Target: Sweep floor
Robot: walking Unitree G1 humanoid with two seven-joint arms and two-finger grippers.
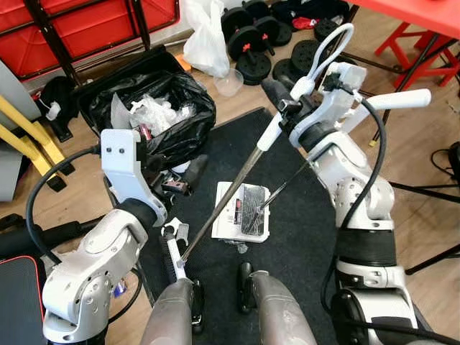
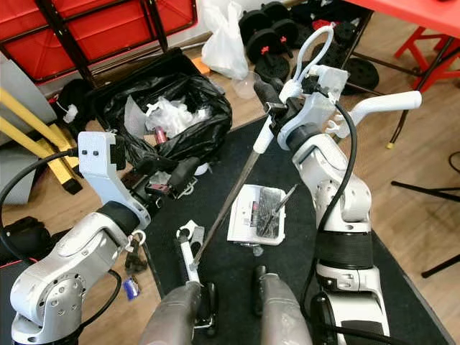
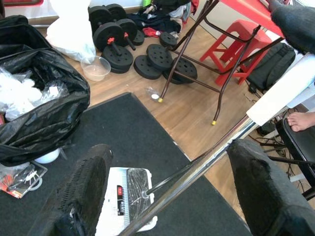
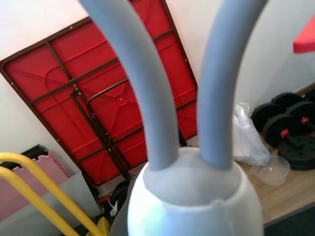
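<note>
- While I stand on the black floor mat (image 1: 309,237), my right gripper (image 1: 287,97) is closed around the white top handle of the long silver-shafted broom (image 1: 230,194), up near its grey hanging loop (image 1: 327,47).
- From that grip the broom shaft slants down across the mat towards my feet, passing just beside the white dustpan.
- My left gripper (image 3: 167,191) is to the left of the same shaft; its two black fingers (image 3: 81,191) stand spread apart short of the metal tube, open and not clamped on it.
- On the mat, between my two arms, lies the flat white dustpan with a dark panel in it.
- A thin dark rod runs from that panel up towards my right arm.
- Beyond the mat's far edge on my left side sits the black bin-bag-lined rubbish container (image 1: 154,108), holding crumpled white paper.
- Just past the bin stands a white plastic bag (image 1: 207,36), with a clear plastic bowl (image 1: 228,81) beside it on the wooden floor.
- Further from the mat, black dumbbell weights (image 1: 251,43) lie in a cluster.
- Behind the bin leans a folded red table with dark metal legs (image 4: 108,103).
</note>
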